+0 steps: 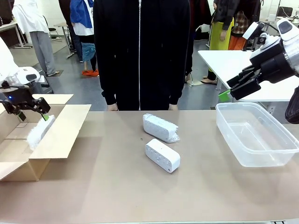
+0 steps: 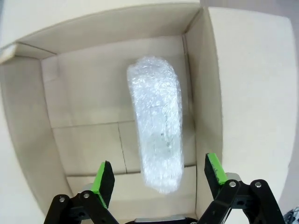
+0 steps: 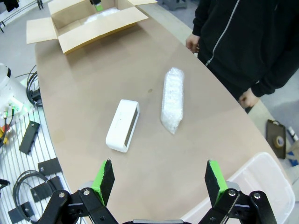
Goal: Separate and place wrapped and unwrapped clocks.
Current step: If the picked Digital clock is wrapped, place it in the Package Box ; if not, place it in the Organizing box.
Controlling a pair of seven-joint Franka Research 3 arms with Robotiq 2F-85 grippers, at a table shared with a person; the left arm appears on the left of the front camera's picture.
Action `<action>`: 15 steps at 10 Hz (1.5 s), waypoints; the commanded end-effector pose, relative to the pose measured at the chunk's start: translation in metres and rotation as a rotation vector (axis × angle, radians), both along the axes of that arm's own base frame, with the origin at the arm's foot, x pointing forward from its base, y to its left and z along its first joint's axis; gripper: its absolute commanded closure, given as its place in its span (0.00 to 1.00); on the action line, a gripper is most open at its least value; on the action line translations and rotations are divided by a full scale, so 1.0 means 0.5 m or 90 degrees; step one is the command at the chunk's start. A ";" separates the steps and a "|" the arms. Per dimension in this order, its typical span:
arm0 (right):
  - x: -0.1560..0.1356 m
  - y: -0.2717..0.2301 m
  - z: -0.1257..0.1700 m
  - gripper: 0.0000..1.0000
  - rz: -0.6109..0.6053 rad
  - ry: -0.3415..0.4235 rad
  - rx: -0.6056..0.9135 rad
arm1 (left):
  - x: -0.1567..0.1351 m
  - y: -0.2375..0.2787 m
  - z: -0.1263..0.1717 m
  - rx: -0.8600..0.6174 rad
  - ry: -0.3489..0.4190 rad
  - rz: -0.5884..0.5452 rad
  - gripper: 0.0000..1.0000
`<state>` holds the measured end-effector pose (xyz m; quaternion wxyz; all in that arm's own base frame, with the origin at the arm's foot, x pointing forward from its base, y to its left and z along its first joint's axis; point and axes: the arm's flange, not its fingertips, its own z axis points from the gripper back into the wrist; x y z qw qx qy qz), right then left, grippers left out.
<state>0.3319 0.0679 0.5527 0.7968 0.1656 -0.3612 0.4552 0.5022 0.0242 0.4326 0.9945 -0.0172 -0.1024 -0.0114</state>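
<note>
Mid-table: bumpy bubble-wrapped bundle (image 1: 160, 127) just beside glossy white dotted bare clock (image 1: 162, 155) | cardboard box (image 1: 65, 128): second wrapped bundle (image 2: 156, 126) inside | left claw (image 2: 159, 167) spread wide above it | right claw (image 3: 159, 168) spread wide, over clear tub (image 1: 240, 105)

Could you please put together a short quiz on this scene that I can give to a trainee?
1. On the table, which lies nearer the person: the bare white clock or the wrapped bundle?
2. True or false: the right gripper holds the clock.
3. What lies in the cardboard box under the left gripper? A) a second wrapped bundle B) the clock C) nothing
Key: 1. the wrapped bundle; 2. false, its jaws stand open with nothing between them; 3. A.
</note>
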 end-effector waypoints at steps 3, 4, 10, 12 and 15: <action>0.002 -0.001 -0.004 0.00 0.008 0.005 0.005 | -0.123 0.019 0.240 0.028 -0.025 0.051 0.00; 0.002 -0.001 -0.004 0.00 0.008 0.005 0.005 | -0.151 0.018 0.282 0.014 -0.027 0.045 0.00; 0.002 -0.001 -0.004 0.00 0.008 0.005 0.005 | -0.181 0.005 0.318 0.027 -0.007 0.058 0.00; 0.002 -0.001 -0.004 0.00 0.008 0.005 0.005 | -0.201 0.015 0.344 0.017 -0.035 0.045 0.00; 0.002 -0.001 -0.004 0.00 0.008 0.005 0.005 | -0.201 0.015 0.344 0.017 -0.035 0.045 0.00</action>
